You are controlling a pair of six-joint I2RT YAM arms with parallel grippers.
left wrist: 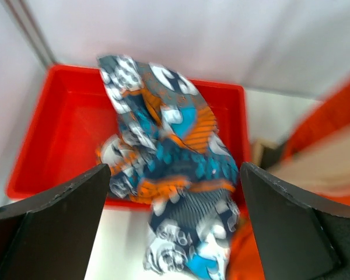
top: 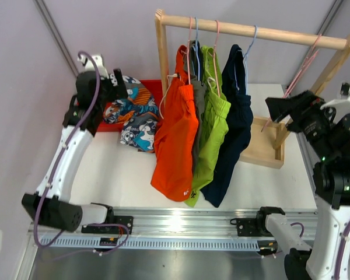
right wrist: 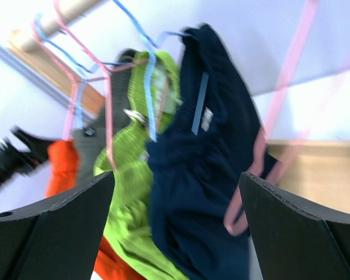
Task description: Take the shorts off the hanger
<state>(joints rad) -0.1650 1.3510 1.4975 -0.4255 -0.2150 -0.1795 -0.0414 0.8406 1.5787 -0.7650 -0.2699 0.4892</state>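
Four pairs of shorts hang on hangers from the wooden rack's rod [top: 251, 30]: orange [top: 176, 140], grey [top: 198, 105], lime green [top: 214, 131] and dark navy [top: 236, 125]. The printed blue/orange/white shorts [top: 134, 121] lie off the rack, draped over the front edge of a red tray [top: 154, 88]. My left gripper [top: 118, 87] is open and empty above the tray; in its wrist view [left wrist: 175, 170] the printed shorts [left wrist: 169, 146] lie below it. My right gripper [top: 278, 108] is open and empty, right of the navy shorts [right wrist: 204, 175].
An empty pink hanger [top: 303, 63] hangs at the rod's right end and also shows in the right wrist view [right wrist: 262, 169]. The rack's wooden base [top: 263, 149] stands on the white table at the right. Grey walls close in the left and back.
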